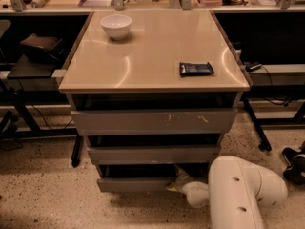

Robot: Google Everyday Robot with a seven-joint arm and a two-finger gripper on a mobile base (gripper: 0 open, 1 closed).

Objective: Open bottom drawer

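Observation:
The bottom drawer [133,184] is the lowest and narrowest grey front of the tan-topped cabinet [152,46]. It stands pulled out a little, with a dark gap above its front. My gripper [177,179] is at the drawer's right end, at the top edge of the front, partly hidden by my white arm [238,194]. The middle drawer [152,155] and the top drawer [155,121], which has pale scratch marks, sit above it.
A white bowl [116,26] and a dark blue packet [196,68] lie on the cabinet top. Black table legs [257,128] stand to the right and left. A dark shoe [294,163] is at the far right on the speckled floor.

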